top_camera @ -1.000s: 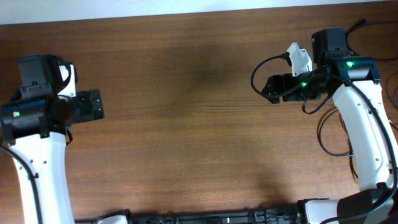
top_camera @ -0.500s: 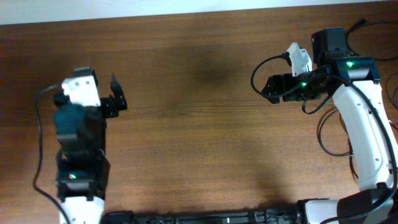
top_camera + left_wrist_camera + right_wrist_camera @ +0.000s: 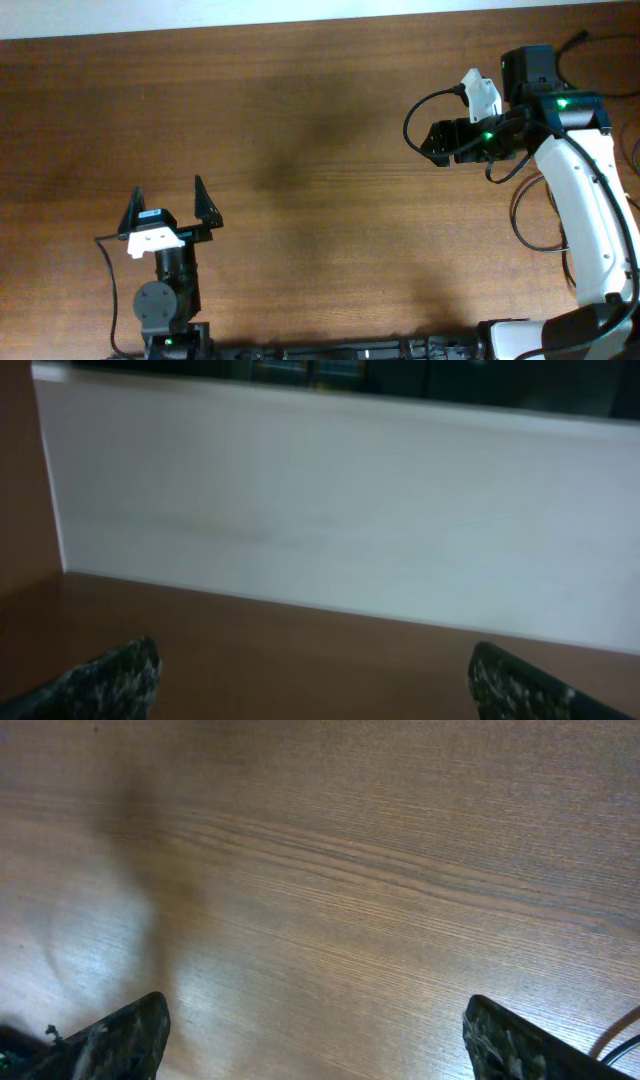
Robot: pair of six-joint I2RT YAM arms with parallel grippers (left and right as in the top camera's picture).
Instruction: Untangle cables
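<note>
The left gripper [image 3: 167, 190] stands near the front left of the brown wood-grain tabletop [image 3: 320, 240], pointing away from the robot's base. Its jaws are spread wide with nothing between them. In the left wrist view the two dark fingertips [image 3: 120, 678] sit in the lower corners, and beyond them the wood runs to a plain white wall panel [image 3: 330, 520].

The middle of the tabletop shows only grain and a faint dark shadow.

At the far right, the right gripper [image 3: 434, 142] points towards the left, its jaws released and parted over bare wood. The right wrist view shows only wood grain between its fingertips [image 3: 120, 1040].

Thin black cords [image 3: 516, 222] loop on the tabletop just beside the white right arm [image 3: 590, 200]. I cannot tell whether these are the loose cables or the arm's own wiring
</note>
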